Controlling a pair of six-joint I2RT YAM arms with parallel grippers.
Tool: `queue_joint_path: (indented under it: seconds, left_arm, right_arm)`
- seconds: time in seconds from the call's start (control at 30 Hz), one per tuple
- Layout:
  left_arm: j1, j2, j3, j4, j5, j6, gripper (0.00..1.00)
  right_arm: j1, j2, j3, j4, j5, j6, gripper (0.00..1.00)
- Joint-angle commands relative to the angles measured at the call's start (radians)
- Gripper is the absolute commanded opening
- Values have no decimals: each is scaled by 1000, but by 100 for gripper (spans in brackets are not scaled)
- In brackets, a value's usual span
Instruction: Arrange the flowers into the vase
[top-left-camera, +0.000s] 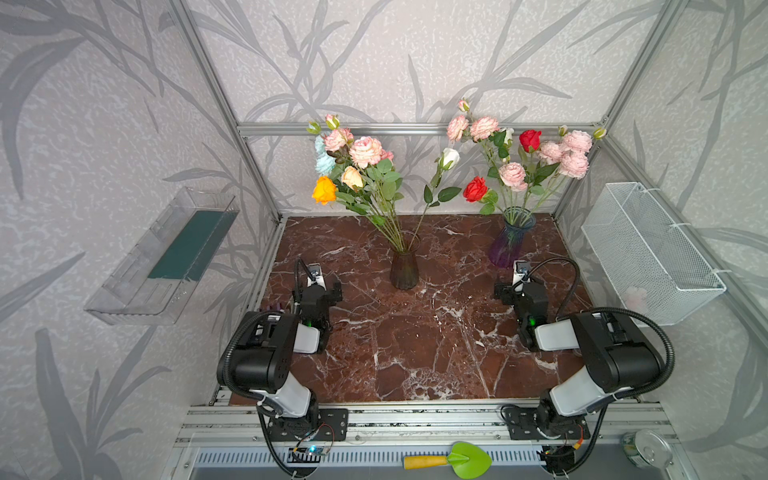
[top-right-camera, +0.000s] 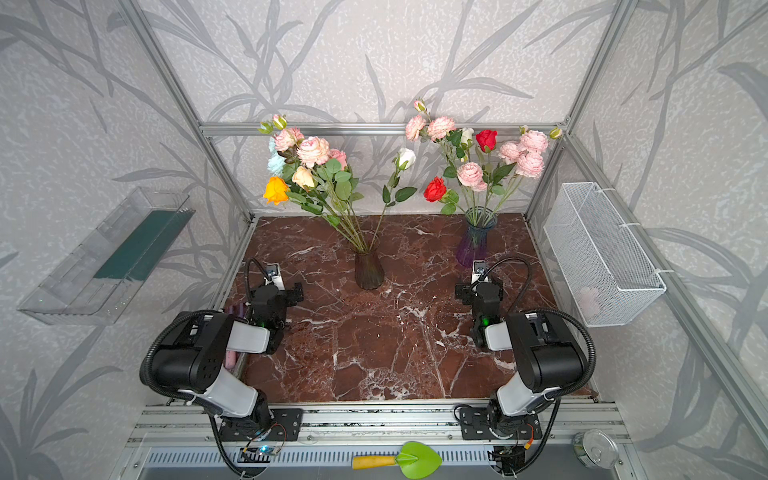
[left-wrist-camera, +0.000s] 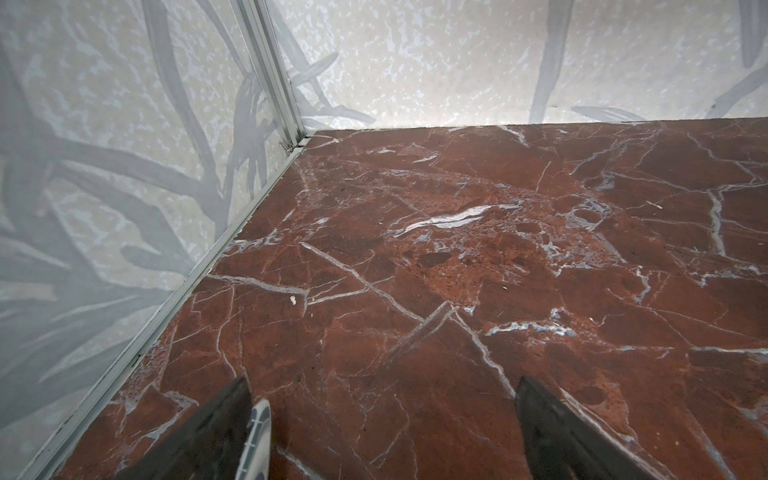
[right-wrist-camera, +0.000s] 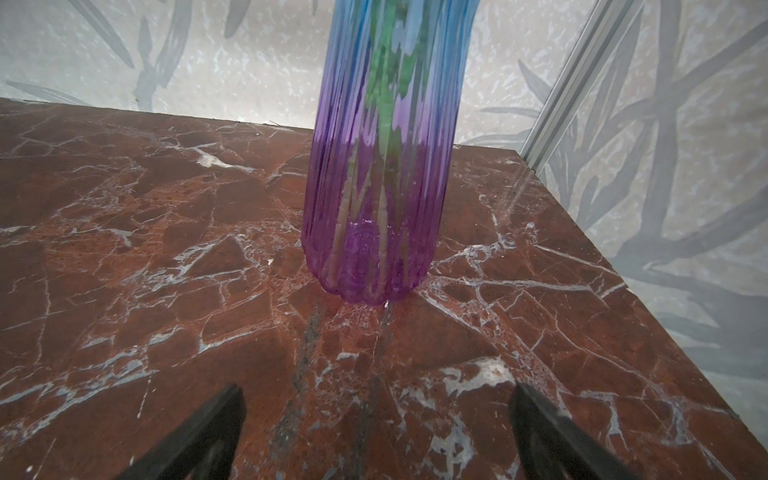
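All the flowers (top-left-camera: 365, 151) stand in vases. One bunch, with orange, cream, pale-blue and pink blooms, fans out of the brown vase (top-left-camera: 404, 266) near the middle of the surface (top-left-camera: 415, 353). A second bunch (top-left-camera: 513, 174) of pink and red blooms rises from the purple vase (top-left-camera: 508, 245) at the back right. A white rose (top-left-camera: 449, 158) leans out of the brown vase toward the right. No stem lies loose on the surface.

The left gripper (left-wrist-camera: 386, 436) hangs low over bare marble near the left edge, jaws spread wide with nothing between them. The right gripper (right-wrist-camera: 380, 436), equally spread and empty, faces the foot of the purple vase from just in front, not touching it.

The arranging looks either finished or waiting on a transfer between vases; which one cannot be told. Any further move calls for raising a gripper to stem height, closing on a single stem above a rim, and drawing it straight up so the vase does not tip
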Motion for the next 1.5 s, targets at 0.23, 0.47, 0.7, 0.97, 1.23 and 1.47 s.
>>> queue_joint_path:
  seconds: [0.23, 0.47, 0.7, 0.97, 1.23, 1.47]
  left_arm:
    - [5, -18, 14, -2, 4, -8, 99]
    - [4, -18, 14, -2, 3, -6, 99]
    - [4, -19, 15, -2, 2, -7, 99]
    - [4, -18, 15, -3, 2, -7, 99]
    - [4, -18, 14, -2, 1, -7, 99]
    - [55, -34, 59, -119, 103, -46, 99]
  right_arm:
    - [7, -12, 15, -22, -42, -12, 99]
    - [8, -12, 15, -23, -41, -11, 99]
    - [8, -12, 15, -23, -41, -12, 99]
    - [9, -12, 15, -23, -41, -12, 99]
    - [8, -12, 15, -23, -42, -12, 99]
    - [8, -12, 16, -23, -41, -12, 99]
